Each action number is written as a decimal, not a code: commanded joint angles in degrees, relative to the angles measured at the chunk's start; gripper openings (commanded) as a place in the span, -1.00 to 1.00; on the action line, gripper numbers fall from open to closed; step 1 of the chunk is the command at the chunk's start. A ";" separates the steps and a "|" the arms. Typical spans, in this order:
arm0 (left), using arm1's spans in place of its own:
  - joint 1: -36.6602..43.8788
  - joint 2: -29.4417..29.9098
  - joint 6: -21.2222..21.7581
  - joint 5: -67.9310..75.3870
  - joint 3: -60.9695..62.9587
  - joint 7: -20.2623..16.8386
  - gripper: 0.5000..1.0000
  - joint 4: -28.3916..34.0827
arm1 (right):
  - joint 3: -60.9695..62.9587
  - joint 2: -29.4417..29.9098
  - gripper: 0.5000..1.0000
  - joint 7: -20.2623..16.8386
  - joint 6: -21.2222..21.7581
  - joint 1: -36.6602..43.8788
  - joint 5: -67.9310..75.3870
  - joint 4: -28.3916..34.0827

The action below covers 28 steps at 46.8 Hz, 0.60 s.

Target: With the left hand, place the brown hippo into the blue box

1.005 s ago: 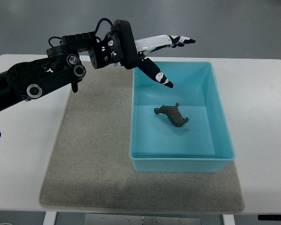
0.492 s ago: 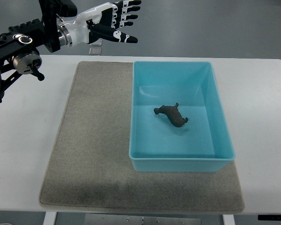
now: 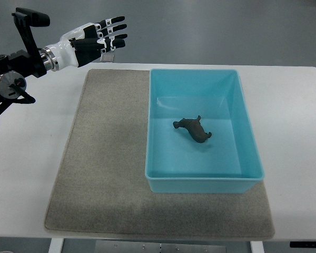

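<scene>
The brown hippo (image 3: 194, 129) lies on its side on the floor of the blue box (image 3: 253, 153), near the middle. The box sits on the right part of a grey mat. My left hand (image 3: 102, 37) is up at the top left, well clear of the box and above the mat's far edge. Its black and white fingers (image 3: 115, 28) are spread and hold nothing. The left arm comes in from the left edge. My right arm does not show.
The grey mat (image 3: 105, 158) covers most of the white table (image 3: 26, 158). The table's far edge runs just below my left hand, with grey floor beyond it.
My left hand has drawn back from above the box's far left corner to the upper left, fingers still spread. The hippo has stayed put in the box.
</scene>
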 commanded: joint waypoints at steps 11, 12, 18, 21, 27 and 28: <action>4.19 0.60 -3.35 -15.82 -0.56 0.65 1.00 3.18 | 0.00 0.00 0.74 0.00 0.00 0.00 0.00 0.00; 4.36 0.77 -3.62 -16.43 -0.82 0.91 1.00 3.44 | 0.00 0.00 0.74 0.00 0.00 0.00 0.00 0.00; 6.47 0.95 -4.58 -18.46 -3.54 3.72 1.00 4.24 | 0.00 0.00 0.74 0.00 0.00 0.00 0.00 0.00; 7.79 0.86 -4.59 -18.46 -6.44 4.96 1.00 4.24 | 0.00 0.00 0.74 0.00 0.00 0.00 0.00 0.00; 9.64 0.42 -4.59 -18.37 -9.96 7.16 1.00 4.15 | 0.00 0.00 0.74 0.00 0.00 0.00 0.00 0.00; 9.64 0.42 -4.59 -18.37 -10.05 7.24 1.00 4.15 | 0.00 0.00 0.74 0.00 0.00 0.09 0.00 0.00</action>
